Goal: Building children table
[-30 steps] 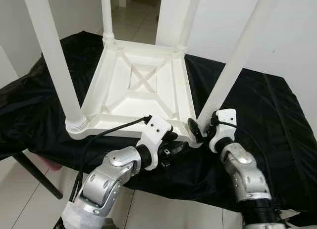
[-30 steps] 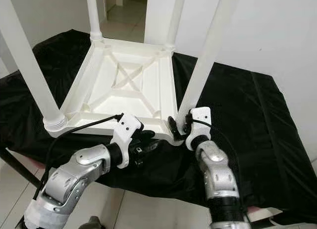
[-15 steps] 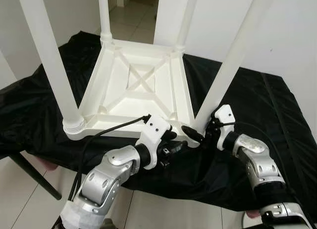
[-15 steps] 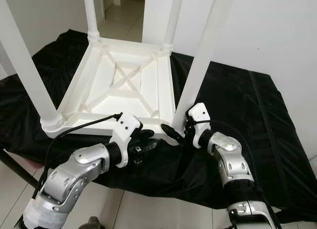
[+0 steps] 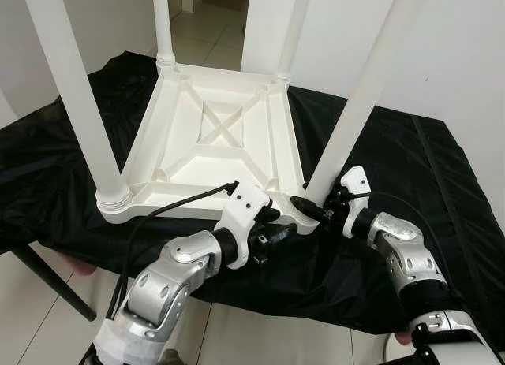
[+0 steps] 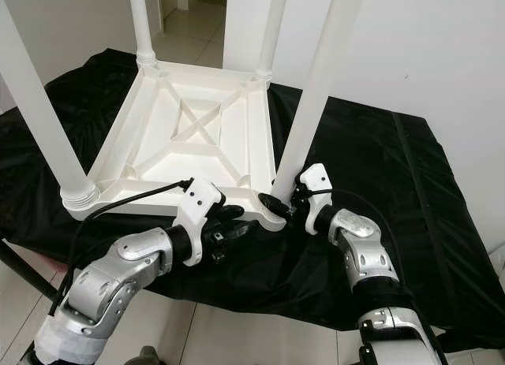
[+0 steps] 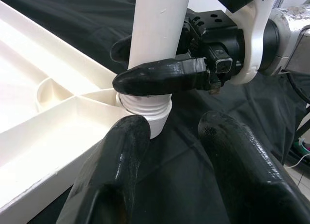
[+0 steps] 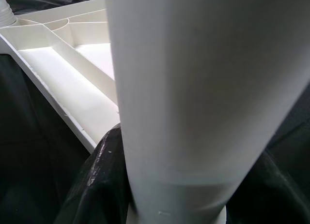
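Observation:
A white children's table [image 5: 213,136] lies upside down on a black cloth, its legs pointing up. The near-right leg [image 5: 355,113] stands in its threaded corner socket [image 7: 147,108]. My right gripper [image 5: 309,207] is shut on the base of that leg [image 8: 203,88], with one black finger [image 7: 160,76] across the front and the other behind. My left gripper [image 5: 284,232] sits low at the tabletop's front edge. It points toward the same corner, open [image 7: 173,125], with nothing between its fingers.
The other legs rise at the near left [image 5: 75,105] and at the back [image 5: 162,26]. The black cloth [image 5: 410,160] covers a work surface whose front edge runs just under my arms. Tiled floor [image 5: 47,318] lies below, and a white wall stands behind.
My right arm swung its elbow outward and the gripper turned sideways, closing around the base of the near-right leg. The left gripper has stayed put. The camera view shifted slightly.

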Robot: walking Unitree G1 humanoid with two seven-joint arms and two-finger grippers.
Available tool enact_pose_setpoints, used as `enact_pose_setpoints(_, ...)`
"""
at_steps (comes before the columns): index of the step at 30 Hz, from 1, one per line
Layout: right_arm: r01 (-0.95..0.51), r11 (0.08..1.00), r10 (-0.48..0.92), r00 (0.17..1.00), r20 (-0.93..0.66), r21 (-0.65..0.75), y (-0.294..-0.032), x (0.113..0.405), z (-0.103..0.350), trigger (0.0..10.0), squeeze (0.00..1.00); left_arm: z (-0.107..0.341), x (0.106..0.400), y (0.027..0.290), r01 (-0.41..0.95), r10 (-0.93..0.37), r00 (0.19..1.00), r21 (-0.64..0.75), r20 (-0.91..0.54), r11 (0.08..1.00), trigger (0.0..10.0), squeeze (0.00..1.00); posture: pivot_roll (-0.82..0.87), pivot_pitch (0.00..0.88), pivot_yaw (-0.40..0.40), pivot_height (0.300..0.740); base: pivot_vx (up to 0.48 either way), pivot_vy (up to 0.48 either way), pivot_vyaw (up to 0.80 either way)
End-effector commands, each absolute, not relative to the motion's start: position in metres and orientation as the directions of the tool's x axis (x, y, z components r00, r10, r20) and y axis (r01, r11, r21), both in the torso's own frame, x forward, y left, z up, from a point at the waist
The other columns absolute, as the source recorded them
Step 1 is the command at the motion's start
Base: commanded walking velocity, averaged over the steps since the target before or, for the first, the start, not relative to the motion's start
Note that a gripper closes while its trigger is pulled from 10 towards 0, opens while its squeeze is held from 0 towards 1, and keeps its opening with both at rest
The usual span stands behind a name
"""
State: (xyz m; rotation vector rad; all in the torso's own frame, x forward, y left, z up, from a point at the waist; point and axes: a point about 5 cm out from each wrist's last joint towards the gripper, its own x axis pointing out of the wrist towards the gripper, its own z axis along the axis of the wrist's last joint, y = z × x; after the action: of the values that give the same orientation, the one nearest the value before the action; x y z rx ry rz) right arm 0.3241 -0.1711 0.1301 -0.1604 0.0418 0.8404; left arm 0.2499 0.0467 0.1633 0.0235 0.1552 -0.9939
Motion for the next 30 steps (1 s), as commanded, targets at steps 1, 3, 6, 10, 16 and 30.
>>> enact_pose_setpoints(1, -0.756, 0.647, 0.745, 0.654, -0.128, -0.1, -0.167, 0.321, 0.12, 0.0, 0.0, 0.167, 0.249, 0.044, 0.848, -0.845, 0.517, -0.052, -0.137, 0.527, 10.0, 0.0, 0.13, 0.021, -0.092, 0.74, 0.0, 0.0, 0.0)
enact_pose_setpoints(3, -0.727, 0.679, 0.716, 0.687, -0.125, -0.099, -0.168, 0.32, 0.12, 0.0, 0.0, 0.167, 0.249, 0.044, 0.852, -0.849, 0.511, -0.054, -0.137, 0.522, 10.0, 0.0, 0.13, 0.024, -0.09, 0.74, 0.0, 0.0, 0.0)
enact_pose_setpoints(6, -0.676, 0.729, 0.666, 0.736, -0.119, -0.105, -0.169, 0.321, 0.119, 0.0, 0.0, 0.166, 0.248, 0.043, 0.854, -0.851, 0.507, -0.055, -0.14, 0.518, 10.0, 0.0, 0.13, 0.024, -0.089, 0.74, 0.0, 0.0, 0.0)
enact_pose_setpoints(10, -0.57, 0.818, 0.564, 0.821, -0.089, -0.074, -0.168, 0.32, 0.121, 0.0, 0.0, 0.166, 0.246, 0.043, 0.855, -0.852, 0.503, -0.057, -0.142, 0.515, 10.0, 0.0, 0.13, 0.027, -0.094, 0.74, 0.0, 0.0, 0.0)
enact_pose_setpoints(16, -0.407, 0.913, 0.407, 0.911, -0.074, 0.01, -0.155, 0.31, 0.12, 0.0, 0.0, 0.165, 0.245, 0.042, 0.856, -0.854, 0.501, -0.063, -0.141, 0.512, 10.0, 0.0, 0.13, 0.033, -0.095, 0.74, 0.0, 0.0, 0.0)
enact_pose_setpoints(30, -0.02, 0.999, 0.022, 0.998, -0.058, 0.034, -0.137, 0.292, 0.12, 0.0, 0.0, 0.165, 0.243, 0.041, 0.862, -0.861, 0.489, -0.07, -0.144, 0.501, 10.0, 0.0, 0.12, 0.033, -0.087, 0.74, 0.0, 0.0, 0.0)
